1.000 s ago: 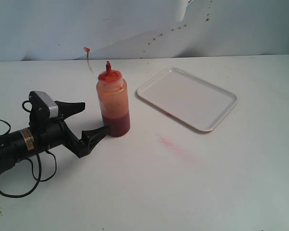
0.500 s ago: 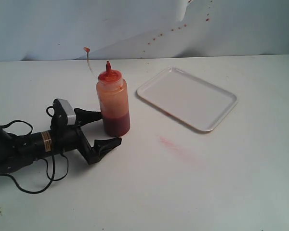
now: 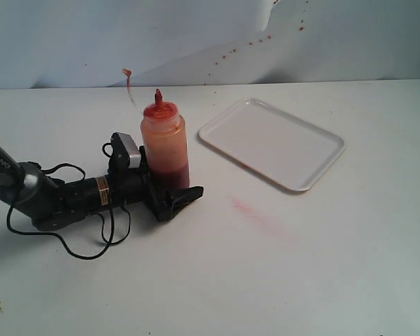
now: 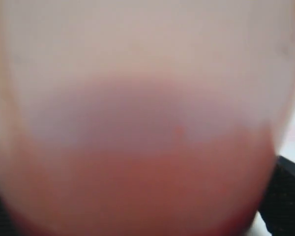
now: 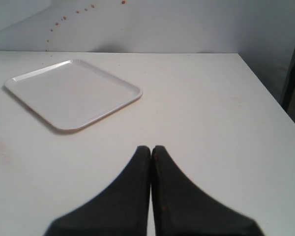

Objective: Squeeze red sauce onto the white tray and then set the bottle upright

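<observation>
Exterior view, bottle [image 3: 164, 143] between left jaws, white tray [image 3: 273, 143], pink smear [image 3: 252, 210] nearby

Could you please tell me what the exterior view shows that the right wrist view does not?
Only the exterior view shows the bottle, upright with red sauce in its lower part, and the left gripper, its open jaws on either side of it. Only the right wrist view shows the right gripper, jaws shut and empty. Both show the white tray on the table.
</observation>
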